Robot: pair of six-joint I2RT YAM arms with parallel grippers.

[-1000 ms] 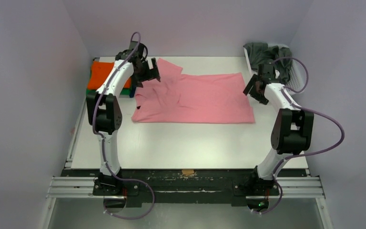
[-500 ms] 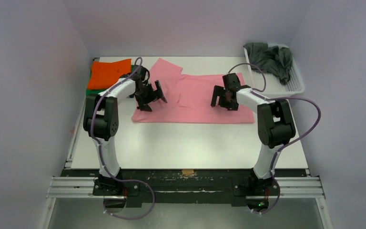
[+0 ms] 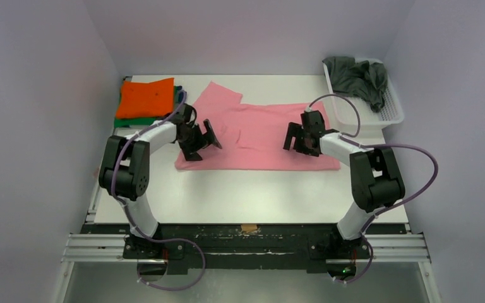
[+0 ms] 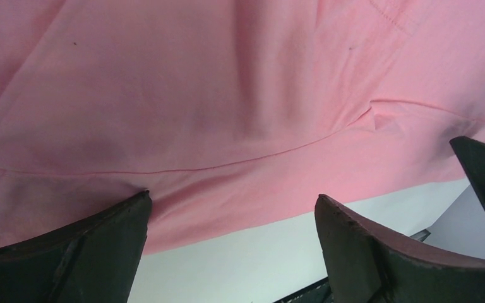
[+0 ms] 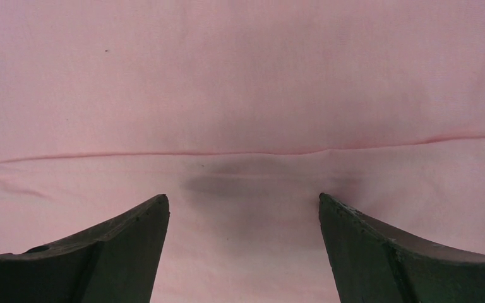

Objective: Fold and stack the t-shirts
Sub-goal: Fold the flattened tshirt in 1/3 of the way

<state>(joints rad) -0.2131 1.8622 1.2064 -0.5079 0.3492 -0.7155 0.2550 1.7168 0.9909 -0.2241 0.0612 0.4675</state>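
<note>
A salmon pink t-shirt (image 3: 259, 136) lies spread flat on the white table (image 3: 246, 189), one sleeve pointing to the back left. My left gripper (image 3: 197, 146) is open and low over the shirt's left front part; in the left wrist view (image 4: 232, 208) its fingers straddle the shirt's front edge (image 4: 240, 189). My right gripper (image 3: 300, 140) is open just above the shirt's right half; the right wrist view (image 5: 243, 205) shows only pink cloth (image 5: 240, 95) between its fingers. A folded bright orange t-shirt (image 3: 144, 97) lies on a green one (image 3: 126, 122) at the back left. A dark grey t-shirt (image 3: 355, 74) lies crumpled in the basket.
A white slotted plastic basket (image 3: 388, 113) stands at the back right corner. Walls close the table in on the left, back and right. The arm bases and a black rail (image 3: 246, 243) run along the near edge.
Both grippers have come down and inward over the pink shirt. The left moved from the raised sleeve to the left front edge; the shirt has slid slightly toward the front. The right moved from the basket side.
</note>
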